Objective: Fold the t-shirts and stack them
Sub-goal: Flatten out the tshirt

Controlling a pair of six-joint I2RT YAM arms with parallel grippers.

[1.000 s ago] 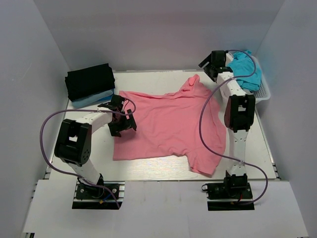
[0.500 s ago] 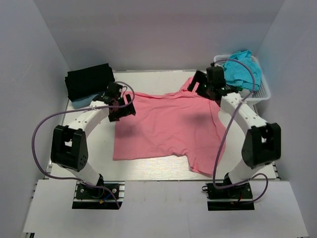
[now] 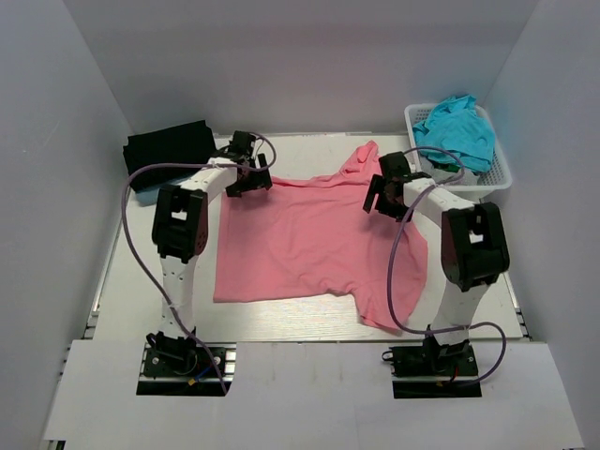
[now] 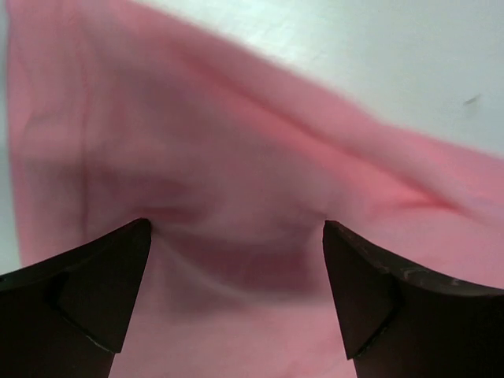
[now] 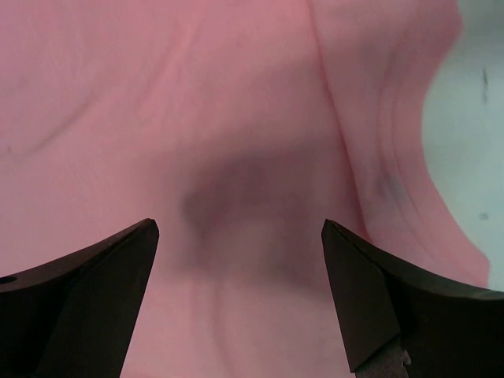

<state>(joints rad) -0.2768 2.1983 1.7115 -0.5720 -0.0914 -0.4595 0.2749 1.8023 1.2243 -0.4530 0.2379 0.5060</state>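
Observation:
A salmon-pink t-shirt (image 3: 309, 234) lies spread flat in the middle of the table. My left gripper (image 3: 249, 178) is at its far left corner, open, with both fingertips (image 4: 135, 236) down on creased pink cloth (image 4: 236, 157). Over the shirt's far right part, near the raised sleeve, my right gripper (image 3: 381, 194) is open just above the pink cloth (image 5: 236, 118), nothing between its fingers (image 5: 339, 244). A folded black t-shirt (image 3: 169, 150) rests on a light blue one (image 3: 142, 194) at the far left. A teal t-shirt (image 3: 459, 131) lies bunched in the basket.
A white lattice basket (image 3: 497, 176) stands at the far right corner. Grey walls close in the table on the left, back and right. Bare white tabletop (image 4: 394, 63) shows beyond the shirt's far edge.
Both arms have swung to the pink shirt's far edge: the left up from its left side to the far left corner, the right back from the basket down onto the far right part.

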